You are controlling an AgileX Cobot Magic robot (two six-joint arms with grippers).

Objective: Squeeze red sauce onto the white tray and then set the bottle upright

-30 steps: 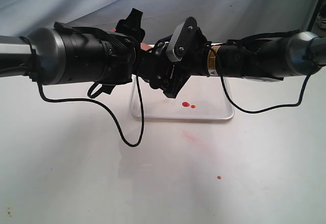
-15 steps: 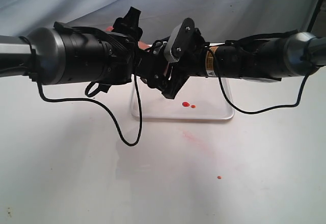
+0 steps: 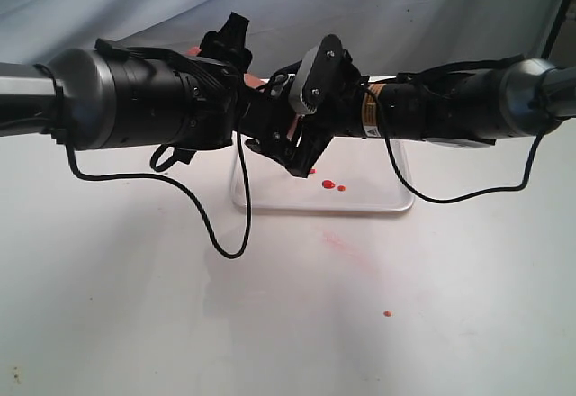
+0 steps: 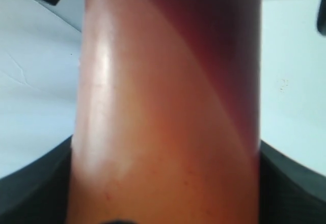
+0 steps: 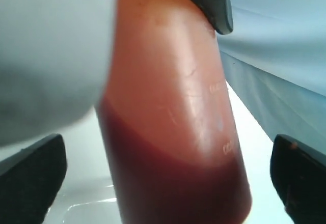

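The bottle (image 4: 168,107) fills the left wrist view, orange-tinted, with dark red sauce slanting inside it. My left gripper (image 4: 165,188) is shut on the bottle, a black finger pressed against each side. In the right wrist view the same bottle (image 5: 168,132) stands between the fingers (image 5: 30,183) of my right gripper (image 5: 165,183), which is open with a gap on each side. In the exterior view both grippers meet above the white tray (image 3: 360,209), hiding nearly all of the bottle. Three drops of red sauce (image 3: 329,184) lie on the tray.
A faint red smear (image 3: 342,245) and a single red drop (image 3: 387,313) mark the white table in front of the tray. Black cables (image 3: 225,234) hang from both arms. A blue-grey cloth (image 3: 405,9) backs the scene.
My right gripper has opened away from the bottle and its arm has shifted slightly to the left. The left gripper keeps its hold and has not moved.
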